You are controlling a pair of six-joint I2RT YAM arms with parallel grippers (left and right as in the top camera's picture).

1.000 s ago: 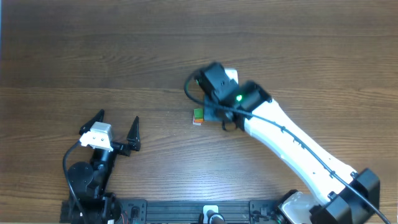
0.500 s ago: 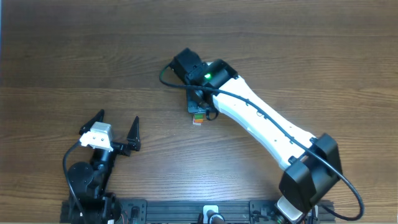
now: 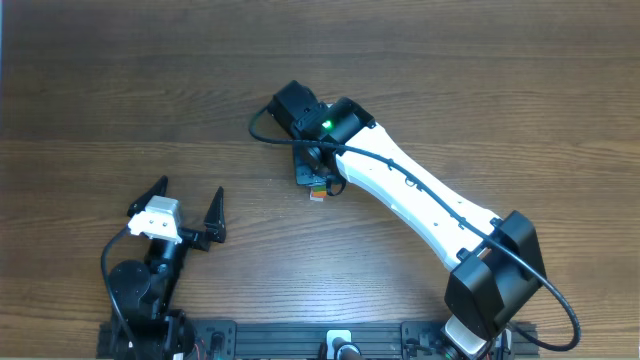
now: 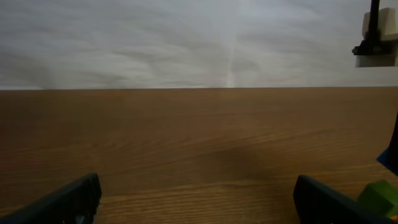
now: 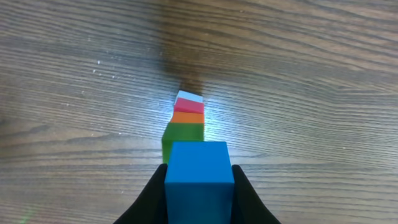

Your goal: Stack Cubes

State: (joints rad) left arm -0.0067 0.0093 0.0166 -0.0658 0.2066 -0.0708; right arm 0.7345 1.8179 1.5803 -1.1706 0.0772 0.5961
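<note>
The wooden tabletop (image 3: pixel 120 80) spreads under me. My right arm (image 3: pixel 420 200) reaches up across its middle. My left hand (image 3: pixel 191 186) sits low near its own base, fingers spread wide and holding nothing, well apart from the cubes. The stack (image 5: pixel 186 118) stands at the tabletop's centre: green cube (image 5: pixel 183 134) uppermost, then orange, red and a pale one. My right hand (image 5: pixel 199 186) is closed on the blue cube (image 5: pixel 199 171), directly over the green one. I cannot tell if they touch.
</note>
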